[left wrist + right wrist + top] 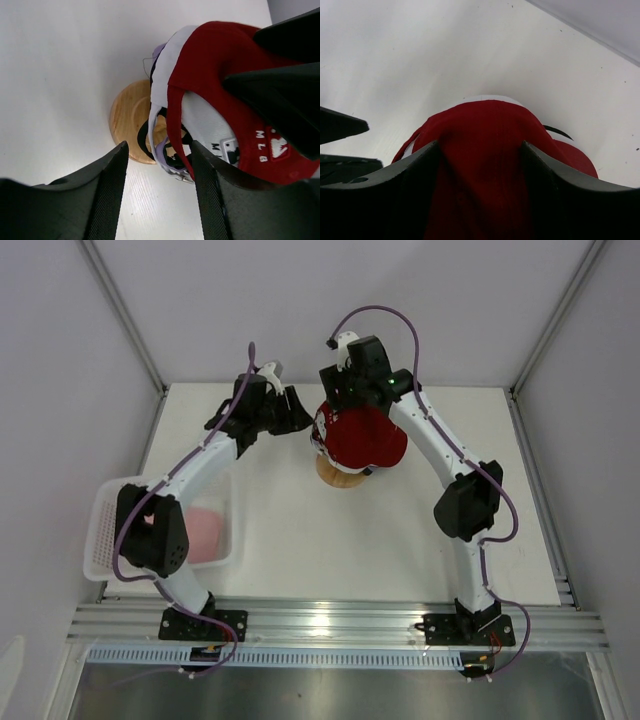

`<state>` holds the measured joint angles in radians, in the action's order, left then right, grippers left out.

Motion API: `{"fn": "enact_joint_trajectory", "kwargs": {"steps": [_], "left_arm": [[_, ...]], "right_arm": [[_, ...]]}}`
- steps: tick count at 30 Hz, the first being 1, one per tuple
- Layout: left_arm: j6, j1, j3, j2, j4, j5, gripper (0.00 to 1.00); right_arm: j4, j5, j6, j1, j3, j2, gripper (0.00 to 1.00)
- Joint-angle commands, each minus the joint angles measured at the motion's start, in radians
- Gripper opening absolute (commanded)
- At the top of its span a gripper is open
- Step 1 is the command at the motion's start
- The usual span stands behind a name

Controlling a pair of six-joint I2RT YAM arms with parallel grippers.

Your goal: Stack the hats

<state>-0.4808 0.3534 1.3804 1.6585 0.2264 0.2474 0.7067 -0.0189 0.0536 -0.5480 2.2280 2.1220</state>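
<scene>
A red cap [362, 435] with a white logo lies on top of the stack on the round wooden stand [340, 477]. Under it are the white cap [165, 65] and the lavender cap [161, 150], whose edges and straps show in the left wrist view. My right gripper [352, 400] is open, its fingers spread on both sides of the red cap's crown [480, 130] from the far side. My left gripper [298, 418] is open and empty, high over the table just left of the stack [159, 145]. The pink cap [205, 530] lies in the basket.
The white mesh basket [100, 530] stands at the table's left edge under the left arm's elbow. White walls close in the table at the back and sides. The right gripper's black body [285, 75] shows in the left wrist view.
</scene>
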Motion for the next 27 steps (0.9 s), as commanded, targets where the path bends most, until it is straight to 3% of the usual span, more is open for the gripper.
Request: {"fn": "enact_joint_trajectory", "kwargs": {"steps": [1, 9, 16, 19, 24, 27], "left_arm": [[-0.007, 0.013, 0.051, 0.032, -0.001, 0.01, 0.56], [0.036, 0.053, 0.121, 0.096, 0.053, -0.049, 0.54], [0.053, 0.073, 0.131, 0.144, 0.122, -0.243, 0.38], [0.054, 0.073, 0.118, 0.158, 0.116, -0.281, 0.36], [0.045, 0.075, 0.095, 0.185, 0.103, -0.275, 0.33], [0.042, 0.075, 0.075, 0.193, 0.096, -0.283, 0.32]], "right_arm": [[0.093, 0.016, 0.017, -0.012, 0.032, 0.032, 0.7], [0.089, -0.004, 0.003, -0.009, 0.033, 0.032, 0.72], [0.103, 0.008, -0.026, 0.0, 0.03, 0.0, 0.81], [0.08, -0.093, -0.09, 0.043, 0.012, -0.066, 0.81], [-0.123, -0.32, -0.181, 0.137, -0.217, -0.261, 0.82], [-0.215, -0.326, -0.213, 0.193, -0.352, -0.365, 0.87]]}}
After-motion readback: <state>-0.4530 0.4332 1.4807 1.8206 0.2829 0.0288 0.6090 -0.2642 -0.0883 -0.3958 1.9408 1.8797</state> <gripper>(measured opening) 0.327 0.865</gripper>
